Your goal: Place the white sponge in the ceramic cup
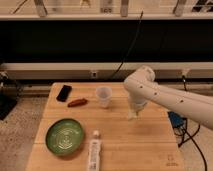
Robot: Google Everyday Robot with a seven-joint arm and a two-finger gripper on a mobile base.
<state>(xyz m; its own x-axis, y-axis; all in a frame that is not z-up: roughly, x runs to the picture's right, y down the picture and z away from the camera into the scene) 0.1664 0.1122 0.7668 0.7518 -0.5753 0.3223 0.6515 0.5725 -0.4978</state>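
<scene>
Arm (172,98) reaches in from the frame's right edge, elbow raised near centre, wrist dropping straight down. The gripper (133,112) hangs right of centre over the table (145,145), fingers pinched narrow on the white sponge (132,117). The ceramic cup (103,95) stands upright just left of it.

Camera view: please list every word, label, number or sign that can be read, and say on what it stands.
No text here can be read.
White tube: any print is too blurred to read.
Table, front right corner: a small dark mark, too small to read.
Green plate: a pale pattern only, no letters.
Gripper, shut, low over the table to the right of the ceramic cup: no marking shows on either.
</scene>
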